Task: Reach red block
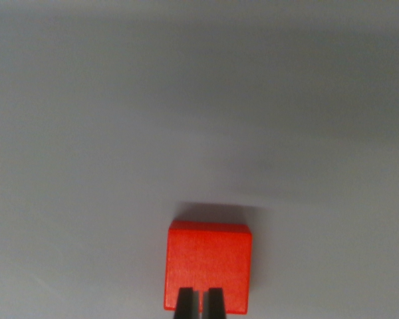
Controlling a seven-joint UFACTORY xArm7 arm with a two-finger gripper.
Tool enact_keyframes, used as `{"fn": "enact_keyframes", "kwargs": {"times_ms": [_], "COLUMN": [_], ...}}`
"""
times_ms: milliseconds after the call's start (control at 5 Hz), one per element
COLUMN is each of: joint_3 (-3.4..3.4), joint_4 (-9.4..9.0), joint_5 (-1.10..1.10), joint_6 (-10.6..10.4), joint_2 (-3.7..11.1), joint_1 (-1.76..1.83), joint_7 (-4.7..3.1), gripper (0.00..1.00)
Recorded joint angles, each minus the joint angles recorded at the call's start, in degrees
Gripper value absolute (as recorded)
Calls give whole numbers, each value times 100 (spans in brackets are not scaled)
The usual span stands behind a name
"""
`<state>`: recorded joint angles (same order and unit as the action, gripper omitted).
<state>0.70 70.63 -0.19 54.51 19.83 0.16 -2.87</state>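
Observation:
A red block lies on a plain grey surface, low in the wrist view and just right of centre. My gripper shows as two black fingertips at the bottom edge, over the block's near edge. Only a thin gap separates the fingertips and nothing is held between them. The block's near lower edge is partly hidden behind the fingertips.
A soft shadow falls just beyond the block's far edge. Only the grey surface fills the remainder of the view.

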Motion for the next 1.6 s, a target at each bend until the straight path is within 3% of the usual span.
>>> {"fn": "enact_keyframes", "kwargs": {"times_ms": [200,400,600,800,1000,1200,1600], "joint_3": [0,-9,-9,-18,-18,-25,-30], "joint_4": [0,-107,-107,-201,-201,-280,-341], "joint_5": [0,11,11,21,21,29,35], "joint_6": [0,-211,-211,-397,-397,-555,-676], "joint_2": [0,120,120,226,226,315,384], "joint_1": [0,-8,-8,-15,-15,-21,-26], "joint_7": [0,-15,-15,-28,-28,-39,-48], "gripper": [0,0,0,0,0,0,0]}}
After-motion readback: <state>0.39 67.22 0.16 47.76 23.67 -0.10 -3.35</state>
